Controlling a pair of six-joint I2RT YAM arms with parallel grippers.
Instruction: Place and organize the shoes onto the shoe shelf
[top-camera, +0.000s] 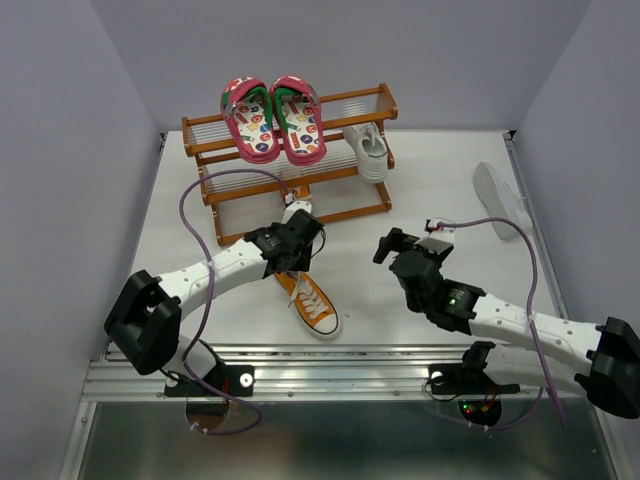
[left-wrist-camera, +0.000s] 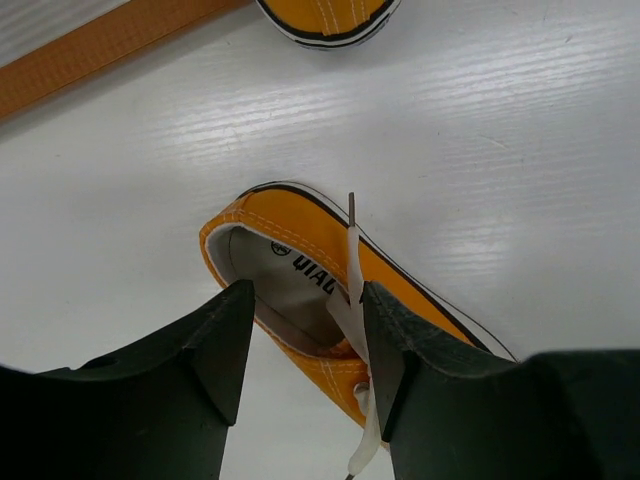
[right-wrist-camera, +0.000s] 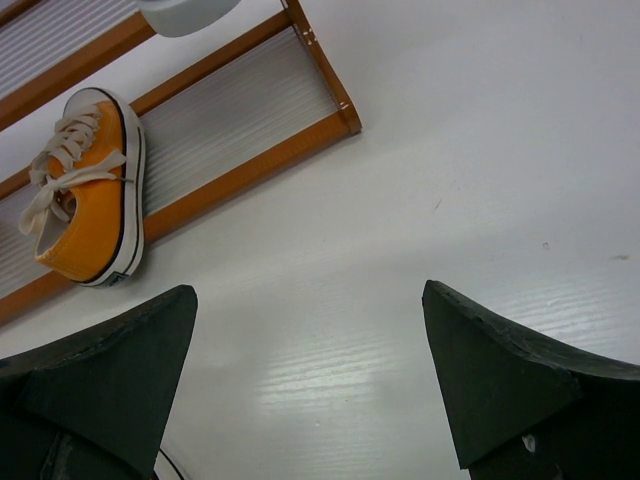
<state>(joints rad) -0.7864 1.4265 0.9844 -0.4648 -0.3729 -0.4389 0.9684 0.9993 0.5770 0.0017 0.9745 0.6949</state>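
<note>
White table (right-wrist-camera: 470, 150) spreads under both my hands: the right hand (right-wrist-camera: 310, 340) is released and empty. The left hand (left-wrist-camera: 305, 320) hangs spread over the heel collar of the orange sneaker (left-wrist-camera: 300, 225) directly beneath it, not yet closed, lined up, I judge, to pinch that rim. Just ahead its mate (right-wrist-camera: 85, 190) stands on the lower tier of the shoe shelf (right-wrist-camera: 260, 170); beyond, the pink pair (top-camera: 272, 118) tops it, one white sneaker (top-camera: 368, 150) sits toward my right hand's side, and the second white sneaker (top-camera: 497, 195) lies on the table past that hand.
</note>
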